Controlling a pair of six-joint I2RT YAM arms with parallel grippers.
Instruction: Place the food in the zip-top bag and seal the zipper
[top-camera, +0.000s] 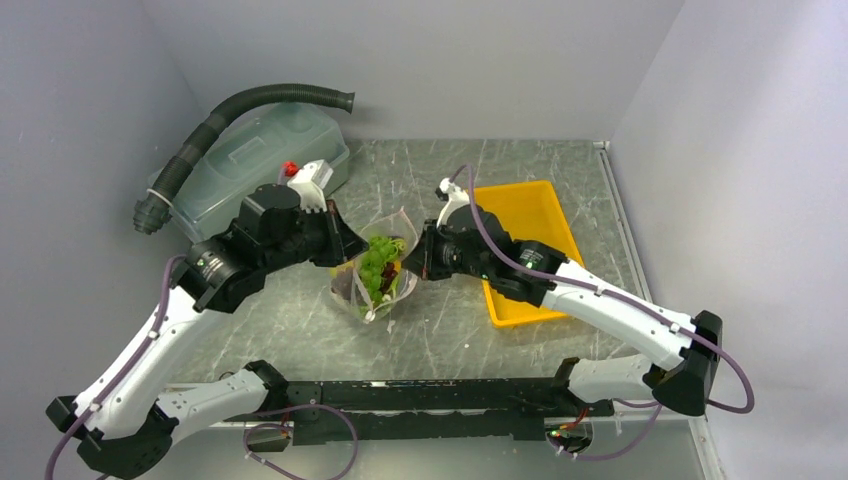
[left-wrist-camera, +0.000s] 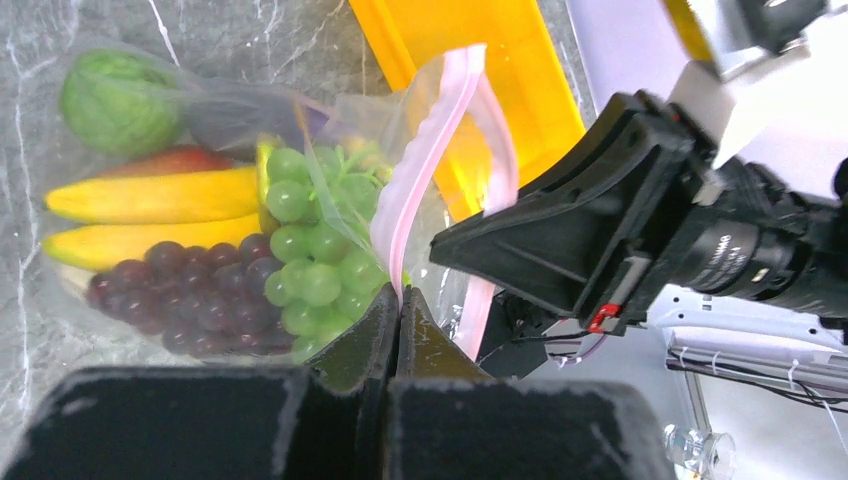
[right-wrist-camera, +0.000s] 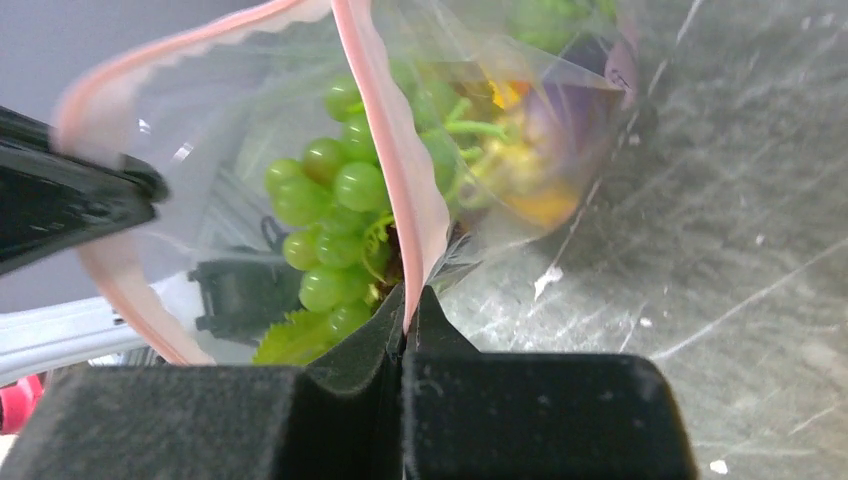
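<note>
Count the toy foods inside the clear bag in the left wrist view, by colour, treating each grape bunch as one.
Green: 2, round green vegetable, green grape bunch
Yellow: 2, yellow bananas
Purple: 2, dark purple grape bunch, hazy purple piece
Red: 1, red-orange piece
Total: 7

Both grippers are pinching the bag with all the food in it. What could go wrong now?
1. The left gripper and right gripper pinch the zipper only at their very tips, so the thin strip could slip out.
2. The zip-top bag gapes open between them, and the green grapes sit close to the mouth. They might tumble out or get caught during sealing.
</note>
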